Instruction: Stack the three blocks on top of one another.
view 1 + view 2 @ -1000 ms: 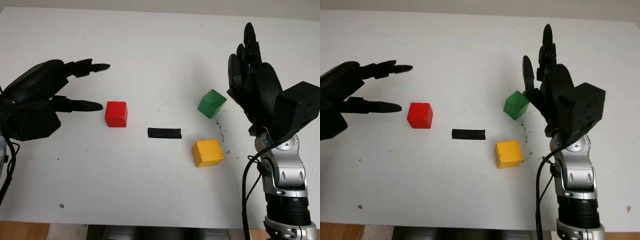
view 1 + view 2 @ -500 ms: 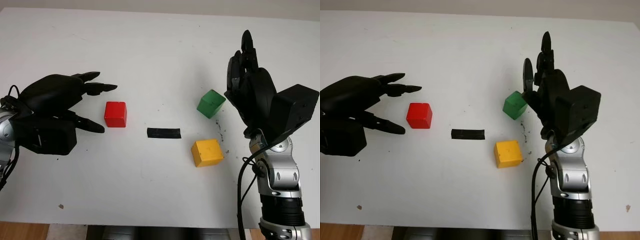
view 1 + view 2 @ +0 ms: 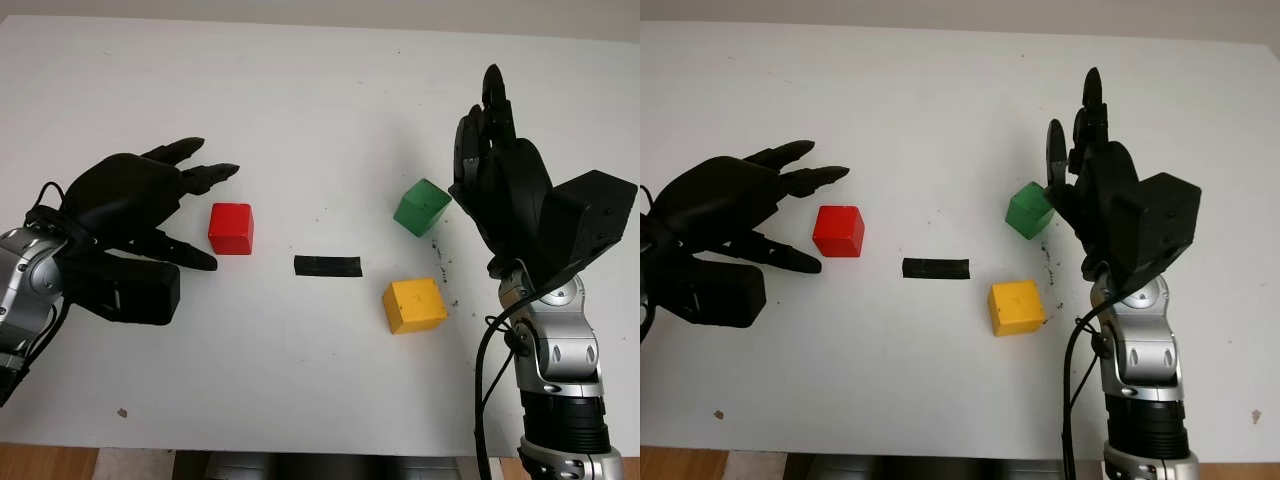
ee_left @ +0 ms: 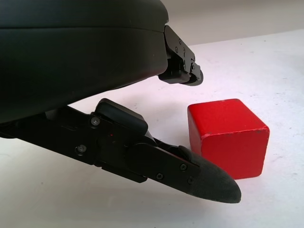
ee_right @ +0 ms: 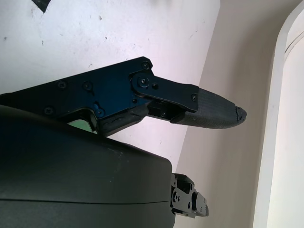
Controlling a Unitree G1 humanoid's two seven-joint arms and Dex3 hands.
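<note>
Three blocks unstacked; left hand (image 3: 150, 205), holding nothing, flanks rigid, light-looking red block (image 3: 231, 228); pinch its flat sides.

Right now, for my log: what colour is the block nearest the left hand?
Red block; left wrist view shows it best.

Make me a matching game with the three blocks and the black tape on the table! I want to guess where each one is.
Things:
1. red block
2. green block
3. yellow block
4. black tape

Places:
A. beside the raised right hand
B. in the middle, between the blocks
C. just in front of the left hand's fingertips
D. nearest the robot, below the green one

Pairs: 1-C, 2-A, 3-D, 4-B
</note>
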